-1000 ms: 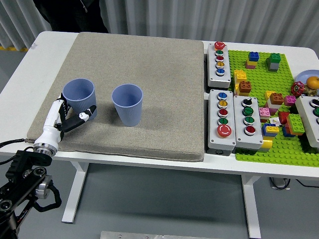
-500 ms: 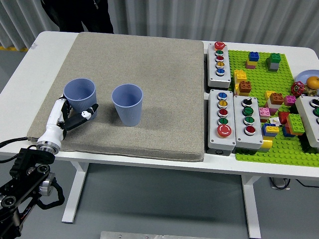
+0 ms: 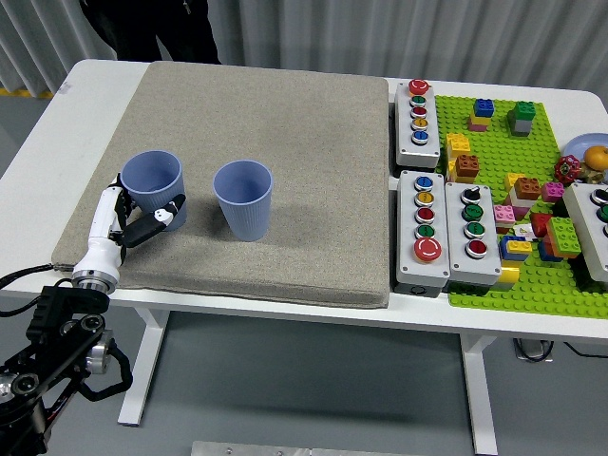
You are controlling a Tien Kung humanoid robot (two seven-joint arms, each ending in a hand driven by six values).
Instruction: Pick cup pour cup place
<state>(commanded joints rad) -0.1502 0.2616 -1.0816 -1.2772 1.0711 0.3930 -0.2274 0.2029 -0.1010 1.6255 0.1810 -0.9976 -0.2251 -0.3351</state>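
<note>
Two ribbed pale-blue plastic cups stand upright on the grey-beige fabric mat [image 3: 285,142] that covers the left part of the white tabletop [image 3: 38,142]: the left cup [image 3: 152,183] near the mat's left edge and the right cup [image 3: 243,199] just beside it, the two apart and not touching. You have the left robot hand [image 3: 133,217], white with black finger segments, at the left cup's lower wall, thumb reaching round the front and the other fingers at the cup's left side. The fingers are curled towards the cup and look to be touching it, but the cup's base sits flat on the mat, so you should judge the grasp as forming, not as a lift.

By that reading you are at the very first step. Picking up is not finished, and pouring into the right cup and setting the left cup back down are all left to do. Whether either cup holds anything cannot be told from this view.

Your right arm is out of view. Grey button boxes [image 3: 423,214] and a green brick baseplate [image 3: 494,285] with coloured blocks sit well away to the right, clear of the work.
</note>
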